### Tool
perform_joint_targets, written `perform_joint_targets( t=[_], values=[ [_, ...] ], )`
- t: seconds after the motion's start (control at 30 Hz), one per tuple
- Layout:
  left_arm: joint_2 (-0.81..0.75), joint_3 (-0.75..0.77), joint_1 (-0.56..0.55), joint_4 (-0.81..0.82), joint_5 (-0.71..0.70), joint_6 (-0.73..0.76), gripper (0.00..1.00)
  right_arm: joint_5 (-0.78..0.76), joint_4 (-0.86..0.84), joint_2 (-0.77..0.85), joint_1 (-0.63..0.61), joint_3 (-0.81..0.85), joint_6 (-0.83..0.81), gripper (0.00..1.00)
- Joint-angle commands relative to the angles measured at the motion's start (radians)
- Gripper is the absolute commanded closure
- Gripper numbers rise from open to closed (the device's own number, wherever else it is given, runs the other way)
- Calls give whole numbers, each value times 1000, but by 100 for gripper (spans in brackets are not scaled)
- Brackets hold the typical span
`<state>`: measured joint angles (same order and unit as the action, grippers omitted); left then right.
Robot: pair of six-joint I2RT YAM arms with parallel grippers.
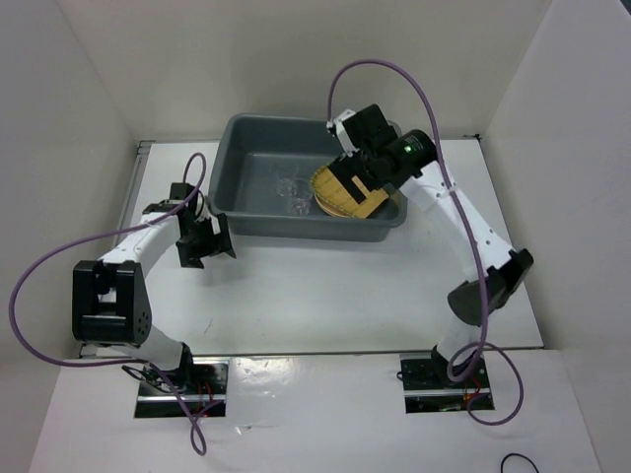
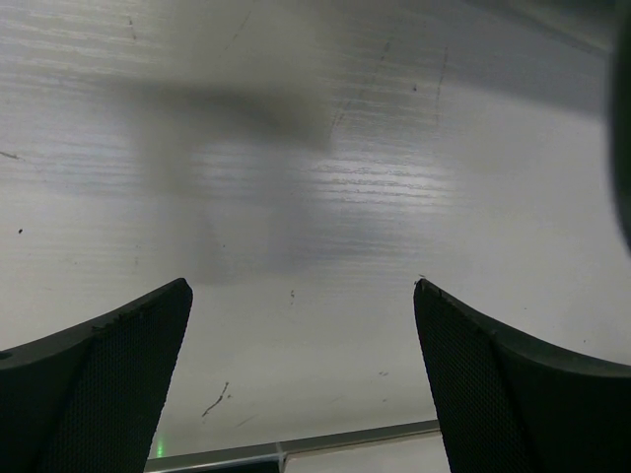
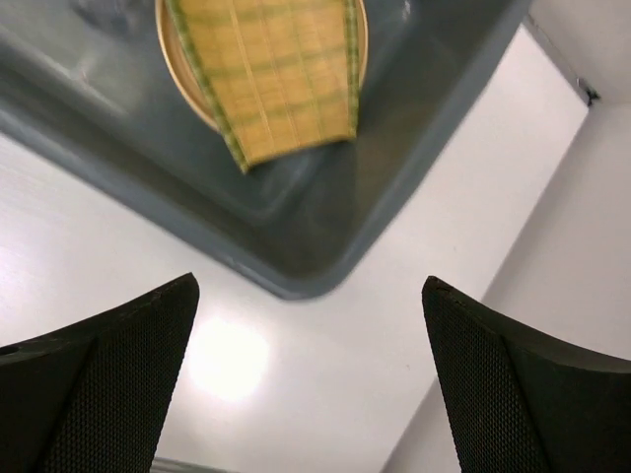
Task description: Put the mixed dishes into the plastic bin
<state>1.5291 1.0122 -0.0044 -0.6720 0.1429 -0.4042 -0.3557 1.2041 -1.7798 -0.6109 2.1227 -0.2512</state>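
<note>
The plastic bin (image 1: 246, 202) is a large dark grey tub at the back middle of the table. Inside it, at the right end, a yellow ribbed tray (image 1: 340, 192) lies on top of a round tan-orange plate (image 1: 325, 208). The right wrist view shows the same tray (image 3: 276, 79) covering most of that plate (image 3: 175, 61), close to the bin's rounded corner (image 3: 394, 168). My right gripper (image 1: 365, 179) hangs open above that end of the bin, nothing between its fingers (image 3: 108, 374). My left gripper (image 1: 207, 246) is open and empty over bare table, left of the bin's front corner.
White walls close in the table on the left, back and right. Purple cables loop off both arms. The left wrist view shows only scuffed white tabletop (image 2: 315, 177) and a metal strip (image 2: 296, 455) at the near edge. Pale glints show on the bin floor (image 1: 291, 192).
</note>
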Motion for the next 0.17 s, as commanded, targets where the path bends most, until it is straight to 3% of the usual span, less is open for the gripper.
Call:
perform_joint_targets(
  t=[0.0, 0.13],
  values=[
    [-11, -1, -22, -6, 9, -5, 0, -89, -55, 175, -6, -148, 10, 2],
    [-11, -1, -40, -6, -2, -5, 0, -13, -35, 298, 40, -225, -17, 2]
  ],
)
